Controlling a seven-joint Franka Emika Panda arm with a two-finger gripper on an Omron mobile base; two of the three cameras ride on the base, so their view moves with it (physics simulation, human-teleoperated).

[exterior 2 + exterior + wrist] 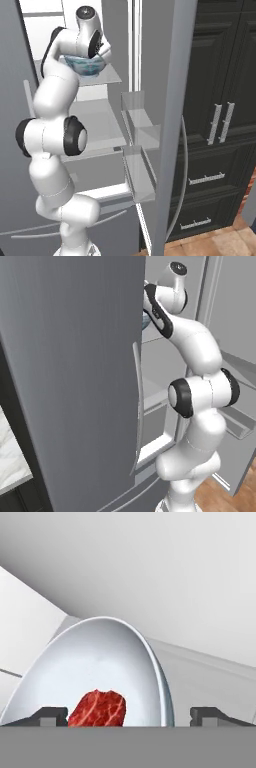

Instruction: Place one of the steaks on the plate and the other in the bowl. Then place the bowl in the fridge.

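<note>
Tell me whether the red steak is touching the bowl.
Touching. The hand view shows the red steak lying flat on the inside of the bowl.

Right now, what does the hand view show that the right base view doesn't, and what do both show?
Hand view: the red steak lying inside the bowl, with the fingers spread wide on either side of it.

Right base view: the fridge door bins, the dark cabinets, and the arm reaching in.

Both: the bowl on a white fridge shelf.
</note>
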